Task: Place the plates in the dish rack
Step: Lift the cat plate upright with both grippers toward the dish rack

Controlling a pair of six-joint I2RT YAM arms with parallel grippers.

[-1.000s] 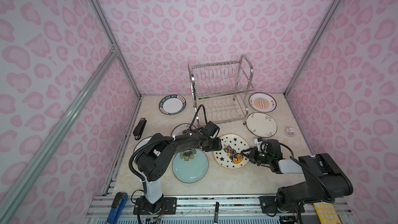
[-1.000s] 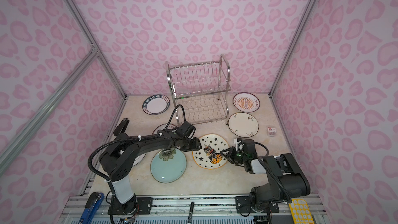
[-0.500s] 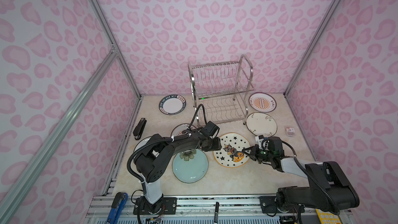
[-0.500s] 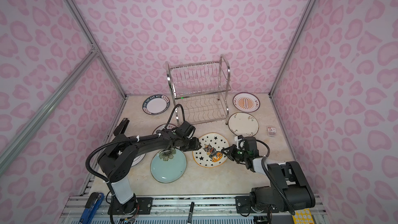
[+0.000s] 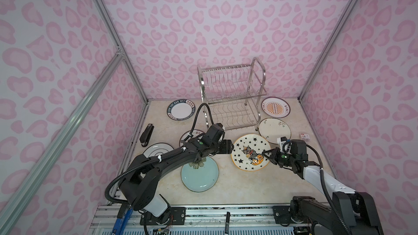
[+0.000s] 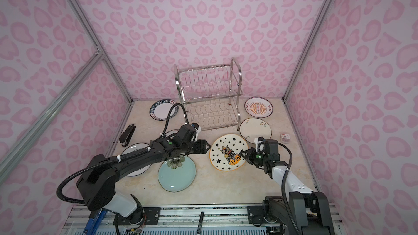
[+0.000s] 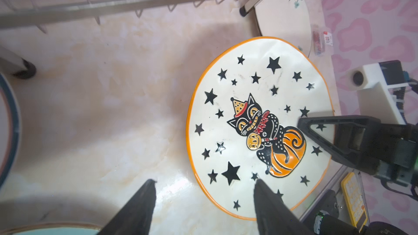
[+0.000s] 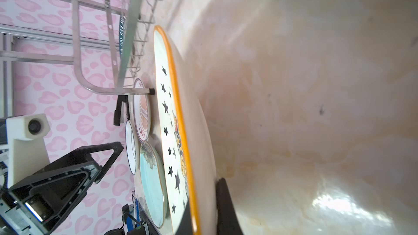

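The star-and-cat plate [image 5: 246,150] [image 6: 226,152] is held up over the middle of the table, in front of the dish rack [image 5: 230,96] [image 6: 210,96]. My right gripper [image 5: 267,154] [image 8: 203,200] is shut on its orange rim, one finger above and one below. My left gripper [image 5: 230,148] [image 7: 204,180] hangs open at the opposite edge, clear of the rim. Flat on the table lie the teal plate [image 5: 200,174], navy-lettered plate [image 5: 181,110], sunburst plate [image 5: 274,107] and floral plate [image 5: 274,128]. The rack holds nothing.
My left arm partly covers a black-ringed plate [image 5: 156,151] and another sunburst plate [image 5: 190,134]. A black stapler [image 5: 146,134] lies by the left wall and a small box [image 5: 305,135] by the right wall. A marker [image 5: 227,220] sits on the front rail.
My right gripper has shut on the star-and-cat plate's rim, and its arm has risen a little. My left jaws have spread wider at the plate's other edge.
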